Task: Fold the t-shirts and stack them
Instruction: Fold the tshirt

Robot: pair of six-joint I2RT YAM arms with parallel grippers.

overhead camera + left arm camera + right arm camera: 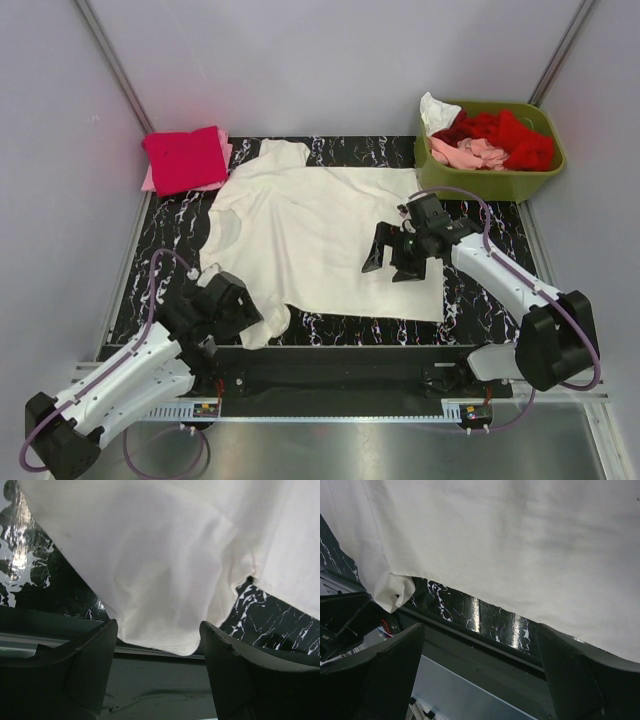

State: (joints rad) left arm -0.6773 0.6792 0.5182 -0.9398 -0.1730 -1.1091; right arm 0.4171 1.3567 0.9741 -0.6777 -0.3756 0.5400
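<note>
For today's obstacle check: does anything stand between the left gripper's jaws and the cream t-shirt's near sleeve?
Nothing visible does. The left gripper is open, and the sleeve hem of the cream t-shirt dips between its jaws.

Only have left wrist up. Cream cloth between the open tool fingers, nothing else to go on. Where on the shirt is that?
Observer: The left tool is at the near-left corner of the cream t-shirt, which lies spread out.
Operator: Right arm?
Observer: The right tool is open over the shirt's right half, holding nothing.
Operator: Anything stacked yet?
Observer: A folded magenta t-shirt lies at far left, on top of a pale pink one.
</note>
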